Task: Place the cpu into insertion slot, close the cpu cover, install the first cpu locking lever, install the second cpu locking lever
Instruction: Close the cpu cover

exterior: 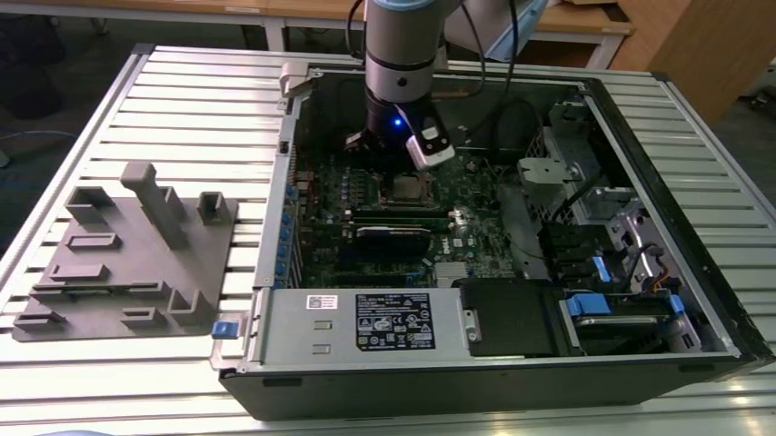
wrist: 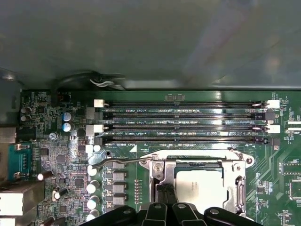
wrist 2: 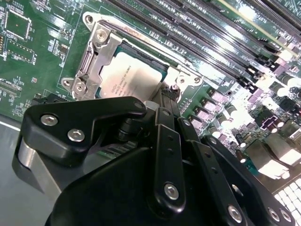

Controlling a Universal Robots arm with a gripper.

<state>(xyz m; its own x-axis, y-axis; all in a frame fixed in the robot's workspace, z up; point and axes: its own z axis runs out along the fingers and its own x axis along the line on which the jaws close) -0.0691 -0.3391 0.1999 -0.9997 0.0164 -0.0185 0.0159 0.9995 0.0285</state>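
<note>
The cpu (wrist: pixel 200 186) (wrist 2: pixel 129 75) lies flat in the insertion slot (exterior: pixel 409 189) on the green board, its silver top facing up. The cpu cover (wrist: pixel 241 181) (wrist 2: pixel 96 61), a silver frame, lies down over the chip's edges. A thin wire locking lever (wrist: pixel 117 162) sticks out sideways from the socket towards the capacitors. My gripper (wrist: pixel 165 192) (wrist 2: pixel 167 99) is shut, with its two black fingers pressed together at the socket's edge beside the cover and nothing between them. In the exterior view the arm (exterior: pixel 401 54) stands upright over the socket.
Long black memory slots (wrist: pixel 183 122) run alongside the socket. A black card (exterior: pixel 394 232) and a heatsink lie nearer the power supply (exterior: pixel 376 322). Case walls (exterior: pixel 679 182) enclose the board. A grey fixture block (exterior: pixel 122 254) sits on the slatted table at the exterior view's left.
</note>
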